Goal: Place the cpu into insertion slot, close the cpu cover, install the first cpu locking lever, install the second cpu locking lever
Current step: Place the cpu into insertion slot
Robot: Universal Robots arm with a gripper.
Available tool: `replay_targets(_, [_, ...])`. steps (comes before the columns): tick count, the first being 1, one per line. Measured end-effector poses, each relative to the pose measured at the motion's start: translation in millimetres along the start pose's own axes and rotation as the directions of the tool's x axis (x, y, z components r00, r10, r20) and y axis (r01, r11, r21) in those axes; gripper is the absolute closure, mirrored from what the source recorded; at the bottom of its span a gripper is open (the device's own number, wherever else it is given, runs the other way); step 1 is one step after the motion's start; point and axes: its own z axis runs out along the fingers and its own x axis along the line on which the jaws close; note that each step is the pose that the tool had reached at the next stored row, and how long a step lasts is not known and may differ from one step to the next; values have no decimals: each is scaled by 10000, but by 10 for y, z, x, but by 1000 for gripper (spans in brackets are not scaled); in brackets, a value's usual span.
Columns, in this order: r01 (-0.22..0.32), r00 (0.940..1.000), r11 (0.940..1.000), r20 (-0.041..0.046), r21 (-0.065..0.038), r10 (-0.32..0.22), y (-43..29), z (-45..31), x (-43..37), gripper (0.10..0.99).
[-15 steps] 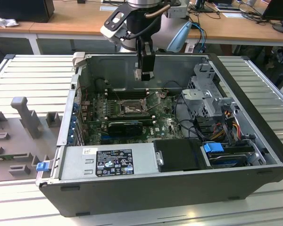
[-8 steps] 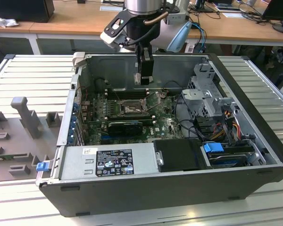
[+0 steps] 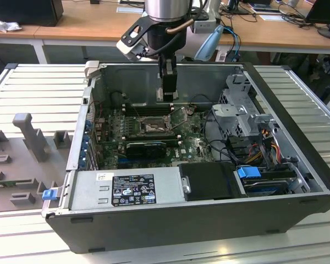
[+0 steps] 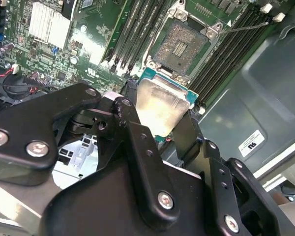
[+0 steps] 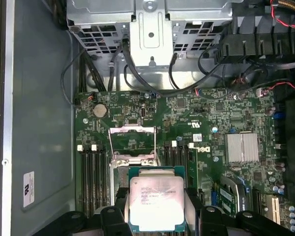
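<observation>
So there's one cpu [image 4: 163, 101] pinched between the two fingers [image 4: 130, 120] of the gripper [image 3: 168, 96], hanging just above the one open insertion slot [image 4: 179, 45] inside the computer case [image 3: 181, 220], the single cpu cover [image 5: 132, 143] flipped up, and the chip's near edge is hidden behind the gripper's black body.

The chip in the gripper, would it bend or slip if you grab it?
The chip is probably stiff: its metal top looks flat and solid. It is thin and small, so likely light. That smooth, shiny top could be slippery; the gripper holds it by its edges.
</observation>
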Motion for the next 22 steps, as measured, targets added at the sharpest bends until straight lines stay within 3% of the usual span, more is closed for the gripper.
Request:
replay_targets(3, [-40, 10000, 10000, 3, -1, 40, -1, 16, 0, 553])
replay_targets(7, [-537, 9985, 9986, 46, -11, 537, -3, 34, 0, 553])
replay_targets(13, [-584, 9983, 9983, 49, -13, 584, -8, 73, 6, 553])
replay_targets(18, [90, 10000, 10000, -19, 5, -90, -21, 161, 6, 553])
replay_targets(22, [119, 9999, 9999, -29, 9, -119, -24, 175, 6, 553])
